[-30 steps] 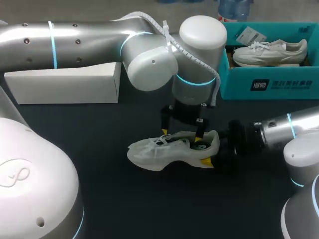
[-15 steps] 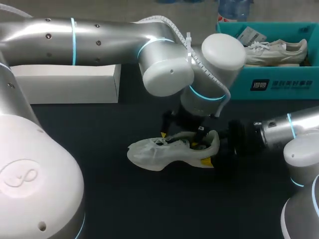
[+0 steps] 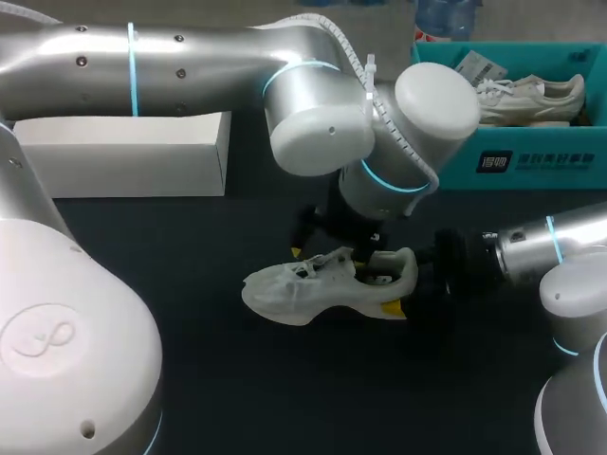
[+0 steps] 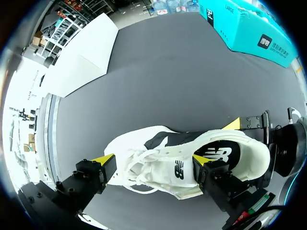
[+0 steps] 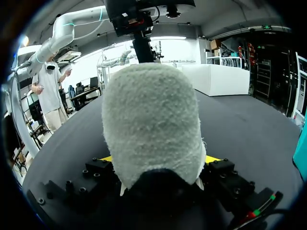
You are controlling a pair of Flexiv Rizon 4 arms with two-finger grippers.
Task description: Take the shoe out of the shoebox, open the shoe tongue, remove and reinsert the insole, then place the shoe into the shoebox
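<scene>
Centre of frame: white shoe sits on its sole on the dark table, toe pointing left, heel right. From the right edge the right gripper is clamped on the heel, one yellow tip on each side. Just above the shoe hangs the left gripper, fingers spread wide over laces and opening, gripping nothing. Further back: white box upper left, teal shoebox upper right, second shoe inside.
</scene>
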